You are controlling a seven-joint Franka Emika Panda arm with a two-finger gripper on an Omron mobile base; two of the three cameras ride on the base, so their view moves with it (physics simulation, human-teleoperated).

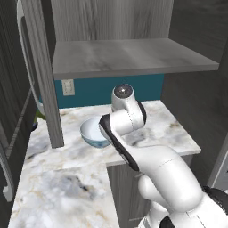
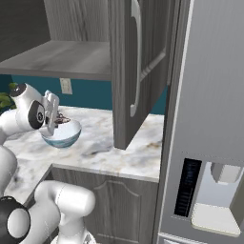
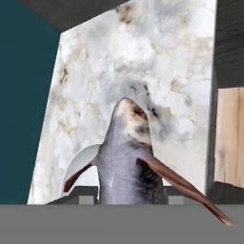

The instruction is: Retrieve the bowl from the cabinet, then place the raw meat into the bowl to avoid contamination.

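A white marble worktop (image 1: 67, 196) with grey and tan veining runs into a corner below a teal wall (image 1: 102, 89) carrying a pale outlet (image 1: 67, 87). A steel refrigerator (image 2: 209, 119) with a dispenser (image 2: 217, 195) stands alongside; grey panelled base cupboards (image 2: 114, 200) sit beneath.

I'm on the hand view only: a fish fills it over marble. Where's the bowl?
Observer: The bowl sits on the marble counter, directly under the gripper.
Operator: Is the fish above it?
Observer: Yes, the raw meat hangs at the fingers, just over the bowl's rim.
Operator: Cabinet doors closed?
Observer: No, a cabinet door stands open to the right of the bowl.
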